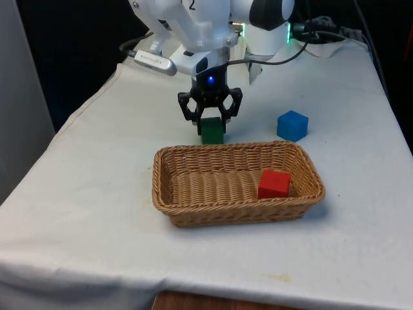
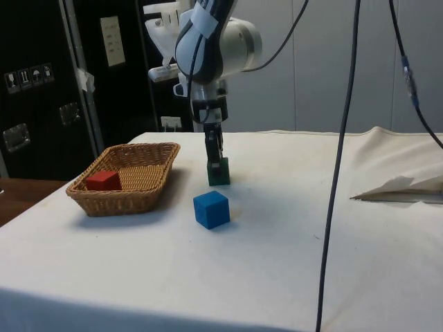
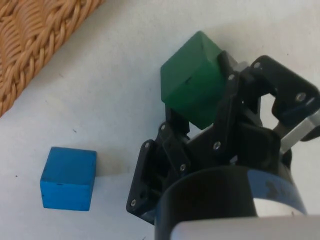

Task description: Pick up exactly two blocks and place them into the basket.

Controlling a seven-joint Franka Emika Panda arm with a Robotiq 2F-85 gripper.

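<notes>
Not much else going on besides the white cloth (image 1: 77, 213) over the whole table. It's a bit wrinkled, with a faint yellowish stain (image 1: 281, 278) near the bottom edge of the front view, and a strip of brown wood (image 1: 213, 302) peeks out below it. A black curtain (image 1: 71, 39) fills the upper left.

In the side view there are dark cabinets (image 2: 34, 104) on the left with little white stickers (image 2: 28, 76) and a beige wall plate (image 2: 111, 41). A black cable (image 2: 339, 173) hangs down right of centre, and the cloth bunches into a fold (image 2: 401, 187) at the right edge.
</notes>
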